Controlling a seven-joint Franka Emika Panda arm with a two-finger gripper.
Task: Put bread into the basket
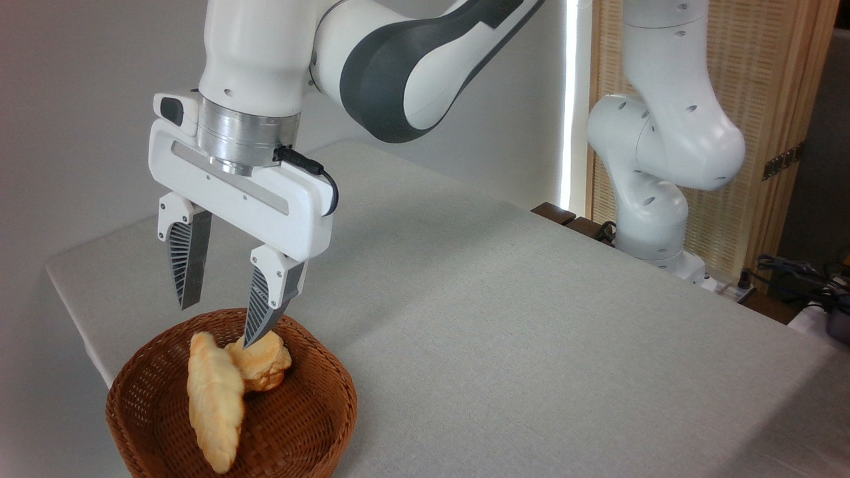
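A grey cloth-covered table [505, 318] carries the wicker basket [312, 425].

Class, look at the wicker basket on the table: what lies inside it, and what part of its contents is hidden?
Inside the basket lie the long bread and a rounder bun beside it. The loaf covers the bun's left side. The open hand hangs above.
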